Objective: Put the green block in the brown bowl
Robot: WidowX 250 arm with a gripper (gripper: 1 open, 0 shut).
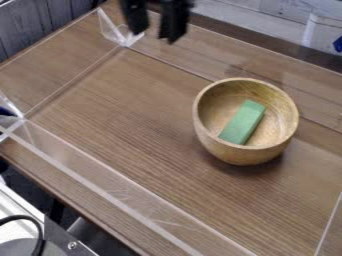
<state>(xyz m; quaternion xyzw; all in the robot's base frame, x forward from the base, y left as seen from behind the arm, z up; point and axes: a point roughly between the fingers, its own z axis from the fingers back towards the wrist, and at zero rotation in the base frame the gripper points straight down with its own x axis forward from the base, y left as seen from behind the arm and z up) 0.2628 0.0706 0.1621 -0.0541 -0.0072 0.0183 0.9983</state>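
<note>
The green block lies flat inside the brown bowl, which sits on the wooden table right of centre. My gripper hangs at the top of the view, well to the upper left of the bowl and apart from it. Its two dark fingers point down and stand open with nothing between them. Most of the arm above the fingers is cut off by the top edge.
Clear acrylic walls fence the wooden table on the left, front and back, with a clear corner bracket just left of the gripper. A dark cable and mount sit below the front edge.
</note>
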